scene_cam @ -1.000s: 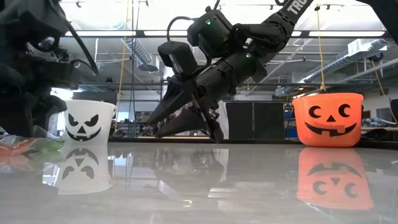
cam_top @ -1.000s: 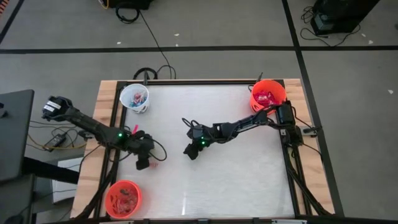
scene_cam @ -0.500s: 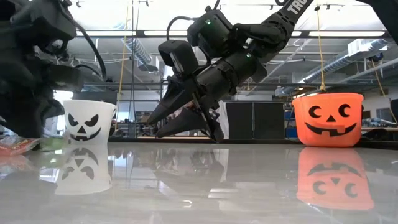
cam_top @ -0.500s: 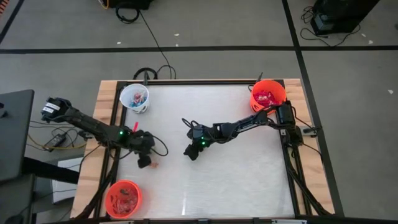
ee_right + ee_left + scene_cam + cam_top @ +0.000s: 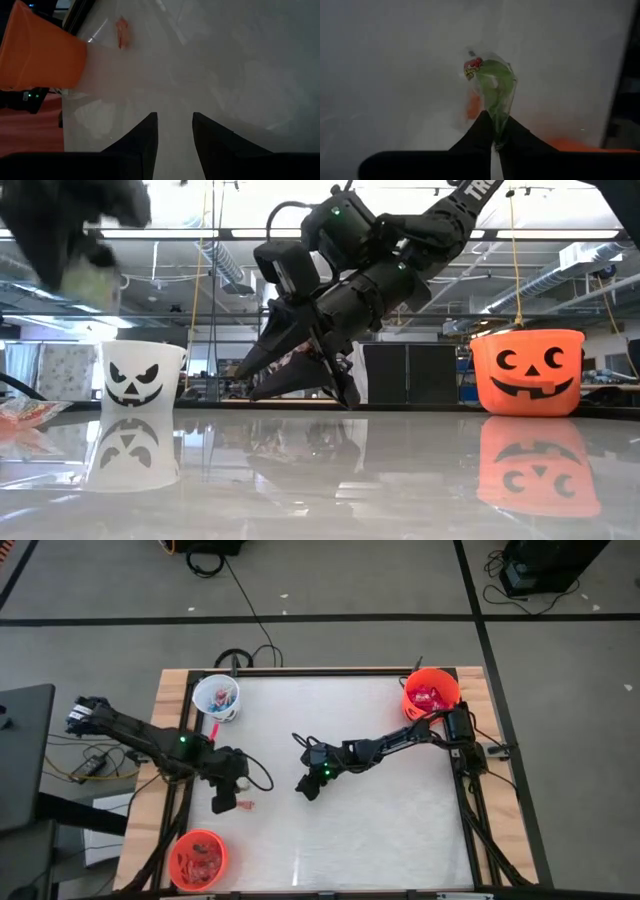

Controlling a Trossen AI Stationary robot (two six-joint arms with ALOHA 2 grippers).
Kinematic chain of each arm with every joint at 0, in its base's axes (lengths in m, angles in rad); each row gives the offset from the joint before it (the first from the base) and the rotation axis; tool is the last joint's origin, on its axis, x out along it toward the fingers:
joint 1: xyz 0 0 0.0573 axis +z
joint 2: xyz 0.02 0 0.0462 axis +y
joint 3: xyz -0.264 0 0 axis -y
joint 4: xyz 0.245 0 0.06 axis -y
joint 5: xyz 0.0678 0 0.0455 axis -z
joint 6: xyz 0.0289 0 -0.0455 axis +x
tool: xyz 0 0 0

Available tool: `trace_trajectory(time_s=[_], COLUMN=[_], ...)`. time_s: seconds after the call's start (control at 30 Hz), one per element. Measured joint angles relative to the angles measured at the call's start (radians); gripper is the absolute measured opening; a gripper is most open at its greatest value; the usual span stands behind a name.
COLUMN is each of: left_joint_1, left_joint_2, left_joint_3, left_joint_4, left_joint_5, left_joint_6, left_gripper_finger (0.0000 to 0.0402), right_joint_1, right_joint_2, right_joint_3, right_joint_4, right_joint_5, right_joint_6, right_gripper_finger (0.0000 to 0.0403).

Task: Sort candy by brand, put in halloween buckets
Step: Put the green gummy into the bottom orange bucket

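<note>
One green-wrapped candy (image 5: 495, 90) is the piece in play: it hangs pinched by the tail of its wrapper between the fingers of the left gripper (image 5: 495, 135), clear of the table, with a small red-and-yellow mark at its free end. The jaws are shut tight on the thin wrapper only. In the high view this left gripper (image 5: 224, 795) hovers over the table's left side, between the white bucket (image 5: 216, 698) at the far left corner and the orange bucket (image 5: 198, 858) at the near left corner. A small reddish candy (image 5: 244, 806) lies on the table just beside the gripper. The low view shows more wrapped pieces (image 5: 25, 412) at the left edge of the table. A second orange bucket (image 5: 431, 693) stands at the far right corner, with red packets inside.

The right gripper (image 5: 174, 131) waits near the middle of the table, jaws parted and holding nothing.

The grip looks risky. Only the twisted wrapper end is caught, so a quick swing toward a bucket could let the candy slip out and fall short. The piece dangles and may sway, so it could catch a bucket's rim instead of dropping in. Choosing the wrong bucket is another hazard, as both left buckets sit close by and hold different sweets.
</note>
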Motion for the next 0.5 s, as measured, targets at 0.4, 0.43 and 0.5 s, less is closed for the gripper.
trace_trajectory(time_s=[0.4,0.43,0.5], left_joint_1=[-0.159,-0.194,-0.276], left_joint_2=[-0.001,-0.001,0.002], left_joint_3=[0.235,0.234,0.233], left_joint_4=[-0.244,-0.246,-0.242], left_joint_5=[0.007,0.003,-0.012], left_joint_6=[-0.179,-0.218,-0.288], left_gripper_finger=[0.0019,0.0019,0.0019], right_joint_1=[0.023,0.026,0.033], right_joint_2=[0.0,0.0,0.0], right_joint_3=[0.0,0.0,0.0], right_joint_4=[-0.001,-0.001,-0.001], right_joint_5=[0.028,0.042,0.066], right_joint_6=[0.001,0.002,0.016], right_gripper_finger=[0.0133,0.0133,0.0133])
